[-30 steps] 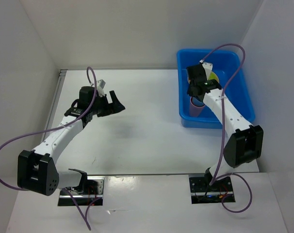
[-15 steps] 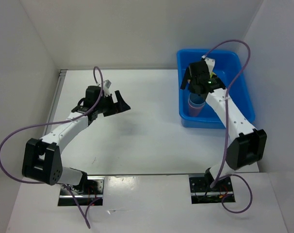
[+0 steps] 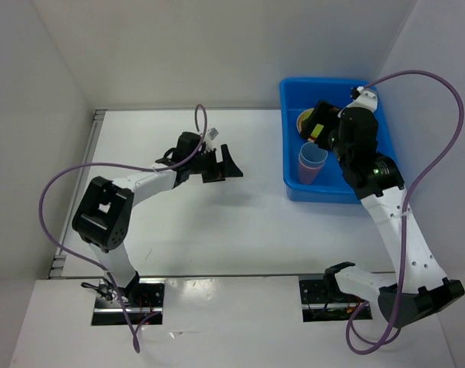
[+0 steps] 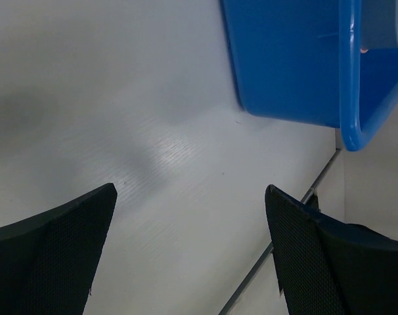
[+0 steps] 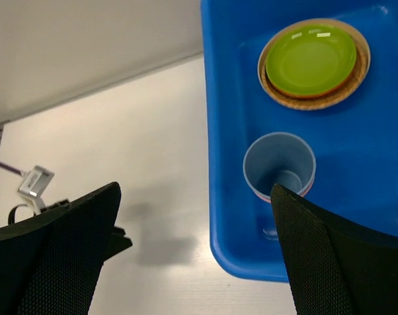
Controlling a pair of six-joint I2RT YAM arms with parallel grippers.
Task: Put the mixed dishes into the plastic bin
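The plastic bin [image 3: 371,165] stands at the back right of the table. Inside it a lime green plate [image 5: 310,59] lies on an orange plate and a woven tray [image 5: 360,73]. A blue cup [image 5: 279,164] stands upright, nested in a salmon-pink cup [image 5: 307,191]; both also show from above [image 3: 311,159]. My right gripper [image 5: 194,190] hangs open and empty above the bin. My left gripper [image 3: 223,167] is open and empty over bare table [image 4: 189,190], left of the bin's outer wall [image 4: 284,65].
White walls close the table in at the back and both sides. A metal strip [image 4: 297,230] runs along the table edge near the bin. The right arm's purple cable [image 3: 440,123] loops over the bin's right side.
My right gripper opened, left the blue cup inside the pink cup and lifted up and away to the right. My left arm stretched rightwards towards the bin.
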